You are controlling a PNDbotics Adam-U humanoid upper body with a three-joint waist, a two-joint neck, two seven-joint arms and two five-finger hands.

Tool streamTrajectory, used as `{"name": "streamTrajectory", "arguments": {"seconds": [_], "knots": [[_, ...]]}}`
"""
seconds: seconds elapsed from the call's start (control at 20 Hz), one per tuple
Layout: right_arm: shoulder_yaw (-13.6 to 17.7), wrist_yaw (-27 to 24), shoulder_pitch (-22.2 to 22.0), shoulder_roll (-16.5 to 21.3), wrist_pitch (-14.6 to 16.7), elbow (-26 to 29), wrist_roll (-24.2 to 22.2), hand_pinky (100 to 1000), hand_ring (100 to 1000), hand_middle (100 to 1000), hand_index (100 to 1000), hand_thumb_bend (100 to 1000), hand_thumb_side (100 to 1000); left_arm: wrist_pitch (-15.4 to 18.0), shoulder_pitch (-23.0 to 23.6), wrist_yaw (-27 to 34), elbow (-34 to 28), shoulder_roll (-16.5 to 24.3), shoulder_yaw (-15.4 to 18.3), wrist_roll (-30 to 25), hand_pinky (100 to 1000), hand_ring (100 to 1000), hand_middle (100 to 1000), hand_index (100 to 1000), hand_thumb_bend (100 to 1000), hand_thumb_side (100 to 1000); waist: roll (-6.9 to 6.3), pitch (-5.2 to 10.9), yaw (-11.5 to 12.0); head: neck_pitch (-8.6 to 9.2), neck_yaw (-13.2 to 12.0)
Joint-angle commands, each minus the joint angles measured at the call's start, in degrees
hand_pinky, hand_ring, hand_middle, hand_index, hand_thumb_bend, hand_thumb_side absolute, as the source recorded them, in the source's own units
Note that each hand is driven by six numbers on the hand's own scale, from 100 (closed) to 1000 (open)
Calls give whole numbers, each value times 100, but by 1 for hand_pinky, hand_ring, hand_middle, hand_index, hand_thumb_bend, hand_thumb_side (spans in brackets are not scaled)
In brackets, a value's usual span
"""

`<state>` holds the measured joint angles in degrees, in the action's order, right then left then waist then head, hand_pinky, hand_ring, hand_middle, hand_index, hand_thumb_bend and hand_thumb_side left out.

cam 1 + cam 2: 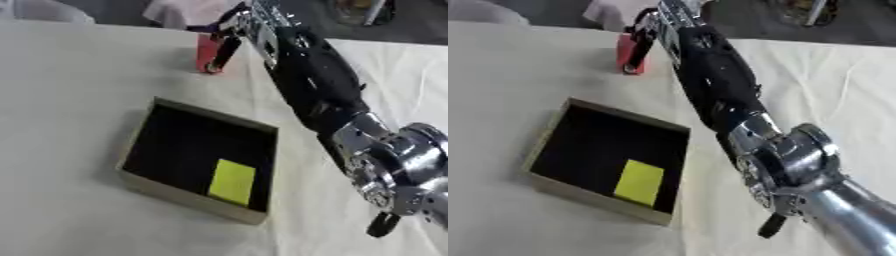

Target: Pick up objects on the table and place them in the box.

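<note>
So my right hand [229, 31] is stretched out to the far side of the desk [70, 90], fingers curled around a small red block [208, 50] that's touching the cloth there. The box [188, 197] sits nearer to me, well apart from the block, black inside with a yellow pad [233, 182] lying flat in its near right corner.
</note>
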<state>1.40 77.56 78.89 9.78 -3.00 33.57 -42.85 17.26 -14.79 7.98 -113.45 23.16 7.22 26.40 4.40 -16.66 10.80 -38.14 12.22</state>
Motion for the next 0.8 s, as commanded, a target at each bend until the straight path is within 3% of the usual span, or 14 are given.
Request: {"name": "streamTrajectory", "arguments": {"seconds": [0.05, 0.2, 0.3, 0.4, 0.55, 0.7, 0.8], "knots": [[15, 76, 65, -1, 13, 104, 103, 1000, 1000, 924, 1000, 280, 507, 4, -70, 15, -115, 65, 14, -21, 657, 748, 697, 778, 303, 647, -42, 75, 11, 70, 21], [7, 135, 78, 8, 16, 207, 181, 1000, 1000, 868, 988, 313, 497, -1, -62, 10, -115, 67, 17, -28, 657, 748, 697, 778, 301, 649, -38, 71, -1, 55, 20], [-22, 257, 89, 21, -6, 286, 302, 974, 967, 716, 901, 341, 463, -3, -70, 10, -115, 64, 13, -34, 657, 748, 697, 778, 301, 649, -37, 68, -10, 66, 24], [-65, 422, 88, 46, -100, 422, 467, 927, 884, 547, 778, 417, 343, -4, -76, 11, -115, 65, 14, -37, 657, 748, 697, 777, 300, 649, -40, 65, -12, 82, 29], [-140, 676, 56, 51, -283, 671, 721, 849, 715, 440, 637, 457, 184, -5, -71, 11, -115, 64, 18, -35, 657, 749, 697, 777, 297, 651, -46, 57, -5, 92, 40], [-106, 906, 2, -1, -272, 762, 989, 815, 634, 401, 570, 399, 100, -7, -72, 12, -115, 54, 18, -38, 657, 749, 696, 776, 294, 651, -47, 49, -9, 94, 41], [-64, 905, -21, -22, -216, 743, 1179, 791, 587, 365, 520, 342, 100, -11, -73, 11, -115, 50, 17, -44, 657, 749, 696, 776, 293, 652, -47, 46, -14, 92, 40]]}}
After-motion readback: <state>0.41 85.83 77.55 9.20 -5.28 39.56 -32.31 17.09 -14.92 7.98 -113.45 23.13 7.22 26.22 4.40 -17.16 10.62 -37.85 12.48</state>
